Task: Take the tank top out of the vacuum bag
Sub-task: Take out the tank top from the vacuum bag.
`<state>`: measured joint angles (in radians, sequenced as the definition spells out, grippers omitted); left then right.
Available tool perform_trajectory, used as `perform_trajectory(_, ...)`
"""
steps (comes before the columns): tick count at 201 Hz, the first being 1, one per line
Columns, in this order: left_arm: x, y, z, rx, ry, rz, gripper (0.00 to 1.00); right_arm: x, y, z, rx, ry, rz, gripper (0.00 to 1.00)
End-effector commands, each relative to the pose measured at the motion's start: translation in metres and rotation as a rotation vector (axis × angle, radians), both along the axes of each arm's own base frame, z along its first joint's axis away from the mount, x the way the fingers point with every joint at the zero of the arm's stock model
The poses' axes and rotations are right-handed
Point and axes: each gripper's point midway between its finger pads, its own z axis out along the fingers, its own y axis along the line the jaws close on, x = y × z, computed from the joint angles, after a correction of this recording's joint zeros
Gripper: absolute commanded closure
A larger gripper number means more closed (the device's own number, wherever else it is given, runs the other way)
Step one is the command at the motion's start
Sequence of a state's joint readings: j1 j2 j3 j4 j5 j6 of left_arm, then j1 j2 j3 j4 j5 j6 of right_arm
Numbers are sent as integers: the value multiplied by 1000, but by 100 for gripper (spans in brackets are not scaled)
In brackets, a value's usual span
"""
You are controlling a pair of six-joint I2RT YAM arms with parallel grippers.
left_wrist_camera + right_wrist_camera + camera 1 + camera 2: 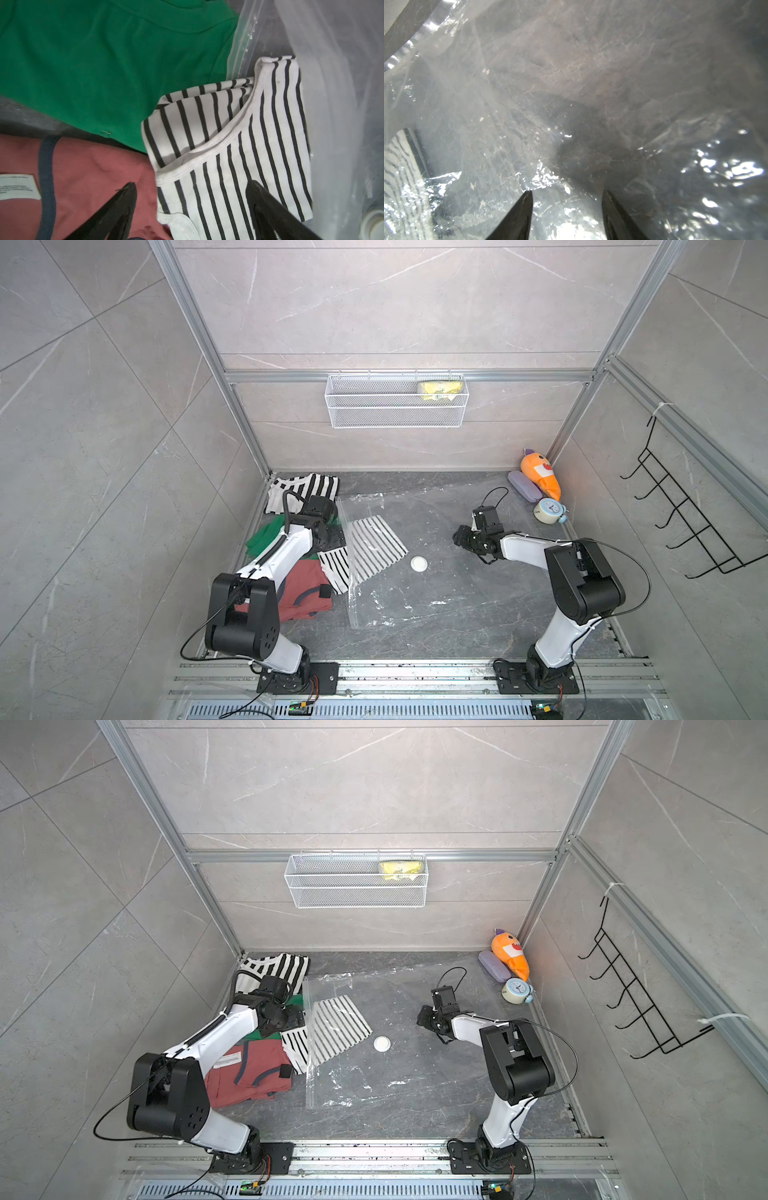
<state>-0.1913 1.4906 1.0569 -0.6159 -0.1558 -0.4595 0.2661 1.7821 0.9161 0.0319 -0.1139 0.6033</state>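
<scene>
The vacuum bag (436, 601) (399, 1077) lies flat across the middle of the table, its white valve (419, 563) facing up. The tank top (376, 547) (338, 1025), white with thin black stripes, lies partly under the plastic and partly out past the bag's left edge. My left gripper (191, 184) hovers open over the outer part of the tank top (249, 135), its fingers apart on either side and gripping nothing. Over the right part of the bag (571, 93), my right gripper (459, 538) (567, 191) stands open with only plastic beneath it.
A green garment (262, 539), a red one (305, 593) and a wide-striped one (303, 489) lie at the left. A plush carrot (540, 475), purple case (524, 486) and clock (550, 511) sit back right. A wire basket (397, 402) hangs on the back wall, a hook rack (681, 506) on the right wall.
</scene>
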Motion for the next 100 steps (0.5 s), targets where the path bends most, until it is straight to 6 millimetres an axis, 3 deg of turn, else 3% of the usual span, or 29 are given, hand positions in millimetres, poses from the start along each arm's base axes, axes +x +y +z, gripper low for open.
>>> perform_trajectory(1, -6, 20, 5, -9, -55, 118, 13, -8, 4, -7, 18, 32, 9, 43)
perform_trajectory(58, -4, 1, -19, -201, -86, 81, 14, -8, 6, -11, 31, 41, 14, 43)
perform_trajectory(100, 6, -10, -30, -243, -82, 48, 23, -8, 6, -10, 28, 36, 13, 43)
